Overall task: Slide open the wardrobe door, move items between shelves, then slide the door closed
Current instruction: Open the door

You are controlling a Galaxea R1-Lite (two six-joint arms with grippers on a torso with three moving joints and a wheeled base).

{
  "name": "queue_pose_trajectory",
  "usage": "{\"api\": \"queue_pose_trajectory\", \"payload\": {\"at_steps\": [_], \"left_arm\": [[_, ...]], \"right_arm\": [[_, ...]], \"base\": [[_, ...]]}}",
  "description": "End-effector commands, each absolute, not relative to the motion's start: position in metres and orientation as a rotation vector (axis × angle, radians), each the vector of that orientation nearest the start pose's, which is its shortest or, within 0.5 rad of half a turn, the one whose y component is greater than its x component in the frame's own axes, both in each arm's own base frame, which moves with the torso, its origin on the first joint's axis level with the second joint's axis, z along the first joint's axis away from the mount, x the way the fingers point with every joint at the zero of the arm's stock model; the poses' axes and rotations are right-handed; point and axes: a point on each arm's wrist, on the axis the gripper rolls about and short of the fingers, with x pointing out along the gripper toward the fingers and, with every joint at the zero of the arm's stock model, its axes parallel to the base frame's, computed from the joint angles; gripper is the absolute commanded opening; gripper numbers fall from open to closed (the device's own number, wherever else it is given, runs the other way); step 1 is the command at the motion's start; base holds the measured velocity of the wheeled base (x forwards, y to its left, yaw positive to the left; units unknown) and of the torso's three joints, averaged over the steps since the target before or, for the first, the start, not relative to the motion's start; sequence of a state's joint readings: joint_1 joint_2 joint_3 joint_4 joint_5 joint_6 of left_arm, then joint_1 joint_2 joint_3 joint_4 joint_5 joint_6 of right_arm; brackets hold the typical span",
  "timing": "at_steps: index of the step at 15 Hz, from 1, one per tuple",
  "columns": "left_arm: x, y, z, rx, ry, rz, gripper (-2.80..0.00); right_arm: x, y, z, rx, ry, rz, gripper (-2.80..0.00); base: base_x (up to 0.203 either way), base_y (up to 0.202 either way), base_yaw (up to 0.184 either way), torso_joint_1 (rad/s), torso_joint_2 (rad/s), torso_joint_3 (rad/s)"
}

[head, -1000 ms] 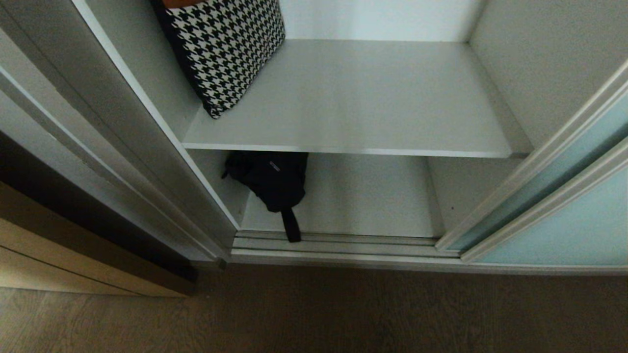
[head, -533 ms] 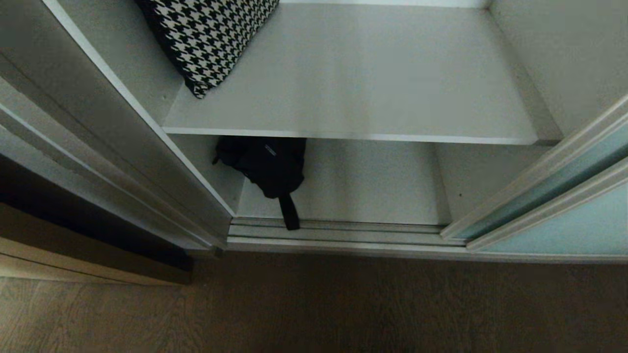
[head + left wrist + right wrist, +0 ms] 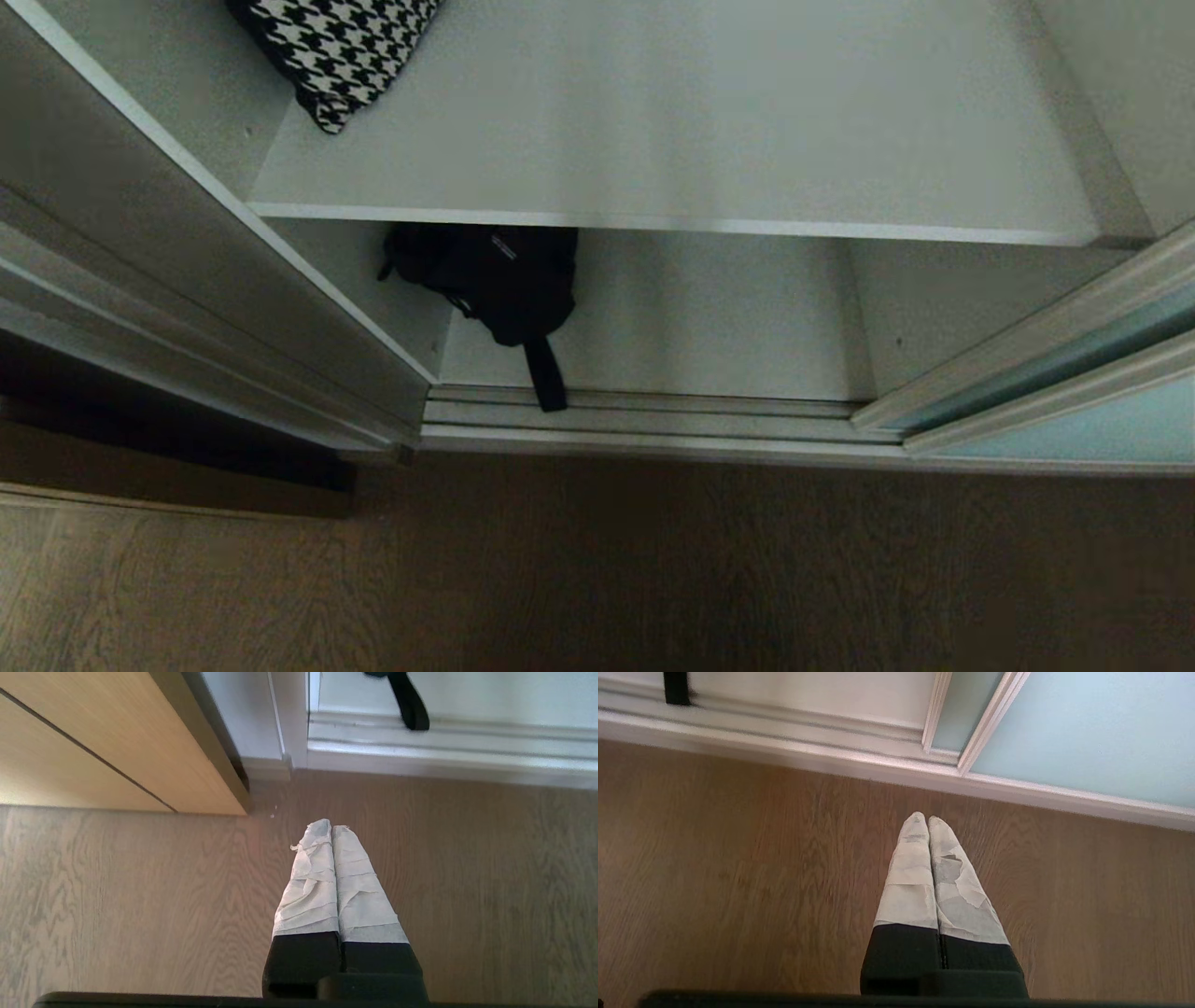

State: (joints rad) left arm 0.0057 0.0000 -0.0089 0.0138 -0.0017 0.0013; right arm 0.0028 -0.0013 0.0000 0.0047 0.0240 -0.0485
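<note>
The sliding wardrobe door (image 3: pixel 1074 434) of pale aqua glass stands pushed to the right, leaving the wardrobe open. A black-and-white houndstooth piece (image 3: pixel 336 51) lies at the back left of the upper grey shelf (image 3: pixel 672 140). On the bottom shelf (image 3: pixel 709 317), a black strappy bundle (image 3: pixel 495 275) sits at the left, its strap (image 3: pixel 546 373) hanging onto the floor track. Neither arm shows in the head view. My left gripper (image 3: pixel 331 828) is shut and empty above the floor, near the wardrobe's left corner. My right gripper (image 3: pixel 927 817) is shut and empty, close to the door (image 3: pixel 1087 732).
A ribbed silver floor track (image 3: pixel 653 420) runs along the wardrobe's front. A light tan wooden cabinet (image 3: pixel 107 742) stands left of the wardrobe. Wooden floor (image 3: pixel 597 569) fills the foreground.
The whole head view has shifted: the camera has tilted down and come lower, so the shelves and houndstooth piece slide up the picture. No item has moved.
</note>
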Motion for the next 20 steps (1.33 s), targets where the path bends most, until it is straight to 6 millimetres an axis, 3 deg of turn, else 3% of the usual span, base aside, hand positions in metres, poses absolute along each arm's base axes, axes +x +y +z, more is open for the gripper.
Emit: {"api": "queue_pose_trajectory", "payload": {"at_steps": [1,20], "left_arm": [[-0.0234,-0.0002,0.0765,0.002,0.008,0.005,-2.80],[-0.0234,-0.0002,0.0764,0.001,0.009,0.005,-2.80]], "right_arm": [[-0.0229,0.0005,0.0750,-0.049,0.002,0.028,-2.80],[-0.0228,0.0005,0.0746,-0.049,0.004,0.028,-2.80]], "base": [[0.000,0.000,0.000,0.002,0.00,-0.199],[0.000,0.000,0.000,0.002,0.00,-0.196]]}}
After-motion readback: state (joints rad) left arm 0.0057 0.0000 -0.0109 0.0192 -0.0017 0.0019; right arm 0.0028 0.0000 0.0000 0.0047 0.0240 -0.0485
